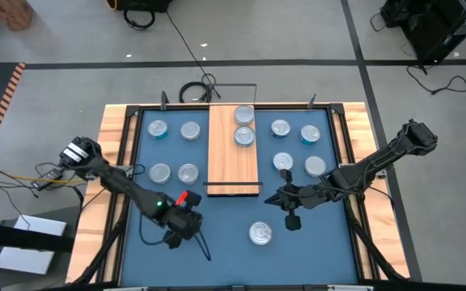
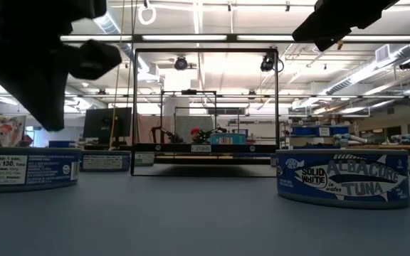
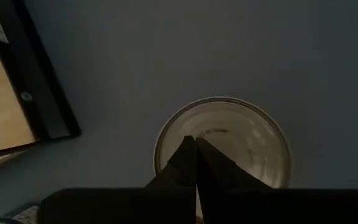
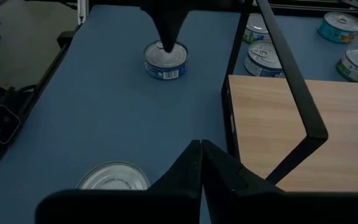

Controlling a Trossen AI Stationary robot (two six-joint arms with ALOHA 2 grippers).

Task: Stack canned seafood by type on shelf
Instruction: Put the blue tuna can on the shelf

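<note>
1. Each tuna can is a short, round, rigid metal tin. I judge it rather heavy for its size and not fragile. Its flat shiny lid gives no hold and is slippery, so the fingers should close across the round side wall, low enough that the rim does not slide out.
2. The left gripper [image 3: 196,146] hangs over one can [image 3: 241,137] at the front left of the blue table [image 1: 217,259]. Its fingers are pressed together with their tips at or just above the lid, so they hold nothing. They must open wider than the can before any grasp.
3. The right gripper [image 4: 201,149] is near the front end of the shelf [image 1: 233,170], on its right side. Its fingers are also pressed together and empty.
4. I count twelve cans:
   - two on the shelf [image 1: 243,126], at its far end;
   - four on the table left of the shelf [image 1: 174,151];
   - four on the table right of it [image 1: 297,147];
   - one alone at the front [image 1: 260,234];
   - one under the left gripper.
5. By type, one can shows a dark blue "Solid White Albacore Tuna" label [image 2: 344,178], and some others have teal sides. I cannot count each type.
</note>
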